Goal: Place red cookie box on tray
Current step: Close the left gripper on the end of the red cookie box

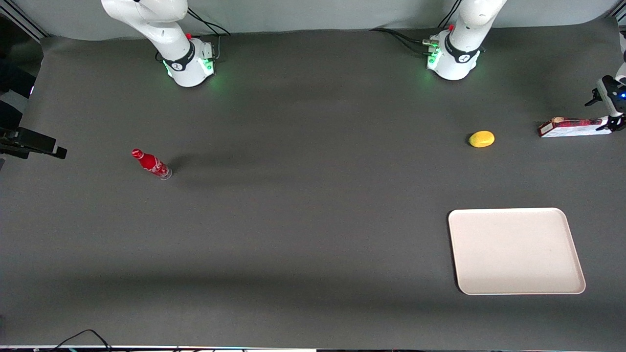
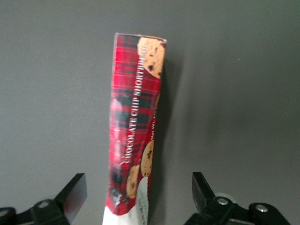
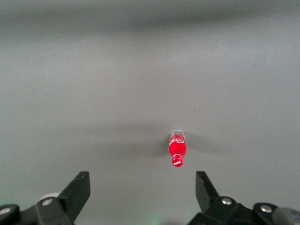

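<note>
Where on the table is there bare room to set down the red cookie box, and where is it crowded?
The large cream-white rectangular tray is bare, with bare grey table around it. More bare table lies between the small red soda bottle and the yellow oval fruit. It is tightest where the open gripper straddles the long dark red cookie box, beside the fruit.

You see a glossy white arm (image 1: 457, 46) with a black collar, green base lights, black cables, and the black two-finger gripper (image 2: 138, 199).
</note>
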### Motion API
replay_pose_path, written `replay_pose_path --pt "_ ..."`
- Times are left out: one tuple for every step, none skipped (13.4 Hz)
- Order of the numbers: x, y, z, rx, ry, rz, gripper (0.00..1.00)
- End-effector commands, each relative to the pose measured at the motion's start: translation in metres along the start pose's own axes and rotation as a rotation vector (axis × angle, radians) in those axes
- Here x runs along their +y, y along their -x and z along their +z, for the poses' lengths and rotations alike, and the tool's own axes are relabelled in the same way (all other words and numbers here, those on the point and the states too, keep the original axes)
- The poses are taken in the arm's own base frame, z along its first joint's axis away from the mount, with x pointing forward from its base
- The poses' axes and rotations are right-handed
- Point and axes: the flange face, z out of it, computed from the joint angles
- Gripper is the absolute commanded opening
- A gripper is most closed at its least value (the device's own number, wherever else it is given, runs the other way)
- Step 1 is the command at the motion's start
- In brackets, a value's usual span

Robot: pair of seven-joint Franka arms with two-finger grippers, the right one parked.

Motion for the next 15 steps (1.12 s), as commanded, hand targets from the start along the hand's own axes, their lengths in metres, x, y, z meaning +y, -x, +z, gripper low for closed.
replay_pose_path --pt "0.002 -0.002 0.004 -0.018 -0.038 0.015 1.0" --pt "0.0 -0.001 0.011 -0.021 -0.04 0.025 1.0" --pt "-0.002 0.001 0.015 -0.032 -0.053 0.044 1.0" --pt "-0.001 0.001 0.024 -0.027 -0.052 0.054 1.0" --pt "0.0 0.001 0.032 -0.013 -0.046 0.046 1.0" --pt "0.0 0.001 0.037 -0.011 -0.046 0.049 1.0" --pt "0.0 0.001 0.038 -0.014 -0.048 0.06 0.99" --pt "0.0 0.001 0.039 -0.013 -0.047 0.067 0.95" --pt "0.0 0.001 0.039 -0.013 -0.047 0.077 0.79" --pt "-0.003 0.0 0.038 -0.014 -0.05 0.08 0.51" --pt "-0.008 -0.001 0.039 -0.014 -0.051 0.085 0.12" --pt "-0.013 -0.002 0.041 -0.01 -0.052 0.082 0.04" --pt "-0.019 -0.003 0.042 -0.005 -0.05 0.089 0.0" --pt "-0.02 -0.001 0.042 -0.005 -0.05 0.089 0.0" --pt "-0.019 0.002 0.042 -0.005 -0.052 0.083 0.0"
